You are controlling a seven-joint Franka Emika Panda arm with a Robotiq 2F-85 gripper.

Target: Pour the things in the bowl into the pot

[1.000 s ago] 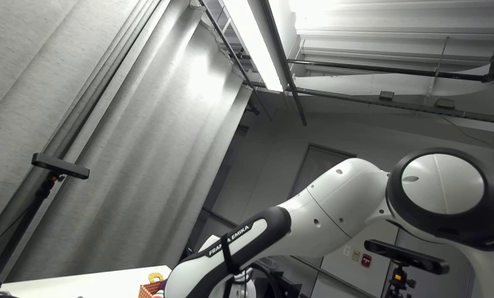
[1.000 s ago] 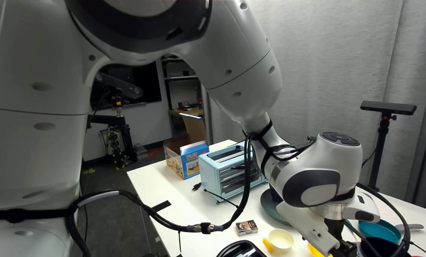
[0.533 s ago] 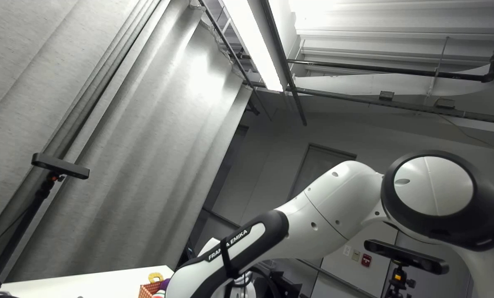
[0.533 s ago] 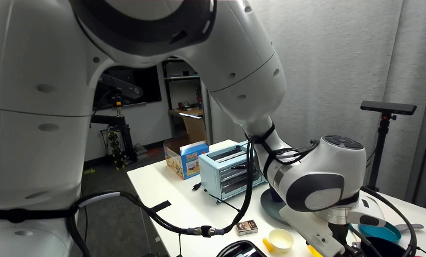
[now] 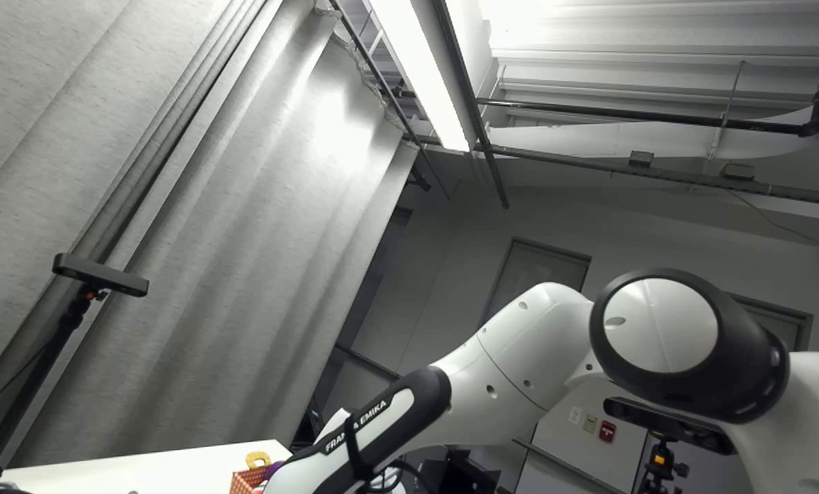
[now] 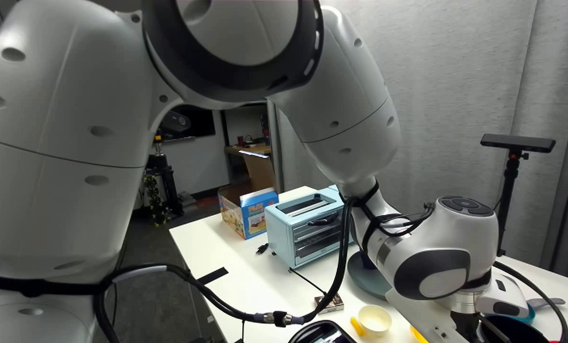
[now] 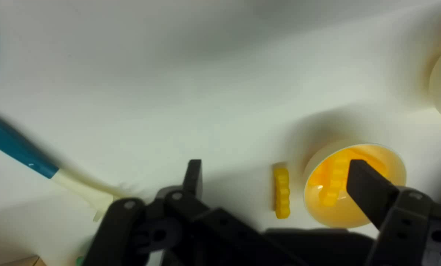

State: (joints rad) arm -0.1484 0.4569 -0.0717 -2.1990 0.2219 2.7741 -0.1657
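The bowl (image 7: 340, 217) with yellow bits (image 7: 333, 181) seems about to be grabbed.
Spread wide, the claw (image 7: 274, 173) should be moved right in the wrist view, then lowered.

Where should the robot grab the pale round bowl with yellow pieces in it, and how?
Probably pinch the pale round bowl at its rim, from above: it stands upright, mouth up, so the open black gripper could straddle the bowl's wall.
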